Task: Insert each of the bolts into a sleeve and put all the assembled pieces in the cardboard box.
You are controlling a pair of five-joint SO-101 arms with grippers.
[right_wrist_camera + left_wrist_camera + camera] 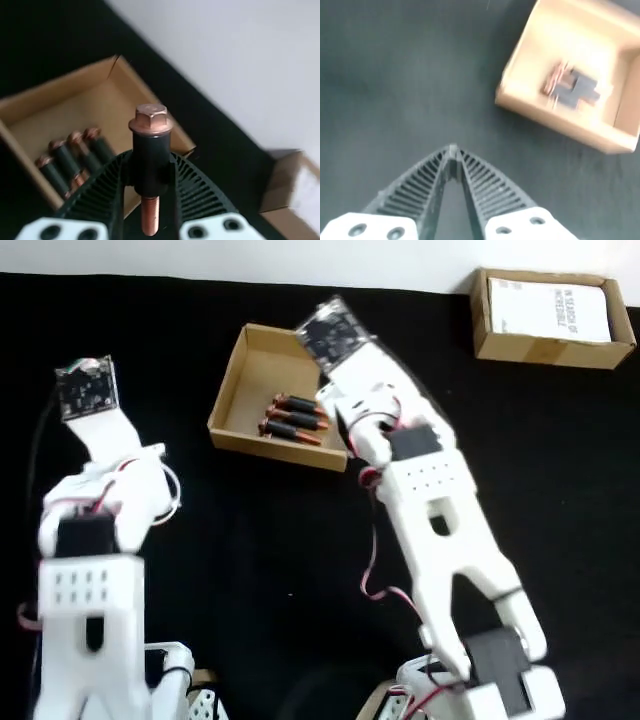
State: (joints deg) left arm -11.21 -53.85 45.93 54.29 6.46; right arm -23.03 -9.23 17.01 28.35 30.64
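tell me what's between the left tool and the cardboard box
Just bare black table, by the left wrist view, from the left tool to the cardboard box.

Dark print lines stand on the white paper sheet [550, 308] inside the upper-right brown cardboard tray [545, 352]; too small to read.

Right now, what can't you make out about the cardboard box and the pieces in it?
- High view: the right arm covers one side of the cardboard box; anything beneath it is hidden.
- Left wrist view: blur; the assembled pieces can't be counted.
- Right wrist view: the right tool and its held piece hide the box's near corner; the pieces' lower ends are covered.
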